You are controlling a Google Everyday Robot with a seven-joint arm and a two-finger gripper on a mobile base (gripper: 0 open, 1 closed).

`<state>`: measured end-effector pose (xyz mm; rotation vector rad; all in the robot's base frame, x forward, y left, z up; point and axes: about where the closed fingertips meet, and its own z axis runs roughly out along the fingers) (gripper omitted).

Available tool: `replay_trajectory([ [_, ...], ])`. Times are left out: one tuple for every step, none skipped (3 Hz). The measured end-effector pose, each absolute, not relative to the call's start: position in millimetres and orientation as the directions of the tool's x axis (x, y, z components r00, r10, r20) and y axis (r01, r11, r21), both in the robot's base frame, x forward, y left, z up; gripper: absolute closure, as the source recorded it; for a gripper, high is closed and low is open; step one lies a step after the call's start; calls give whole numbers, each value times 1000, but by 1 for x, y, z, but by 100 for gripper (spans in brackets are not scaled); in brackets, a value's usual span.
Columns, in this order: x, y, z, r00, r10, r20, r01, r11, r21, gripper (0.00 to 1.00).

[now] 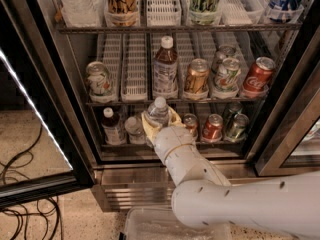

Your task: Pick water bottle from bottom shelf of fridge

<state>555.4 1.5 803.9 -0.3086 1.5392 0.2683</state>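
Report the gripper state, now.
gripper: closed on the small clear white-capped plastic water bottle, by the dark bottom wire shelf.

Your pincer (160,121) is clasping the water bottle (158,110) at the front of the fridge's (150,181) bottom shelf (220,144). A second bottle (112,128) is standing to its left, and cans (213,127) are standing to its right.
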Motion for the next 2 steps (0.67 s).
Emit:
replay_trajectory([
  [527, 4, 821, 20, 14, -1000, -408, 913, 4, 100],
  [526, 4, 824, 19, 31, -999, -410, 912, 20, 100],
])
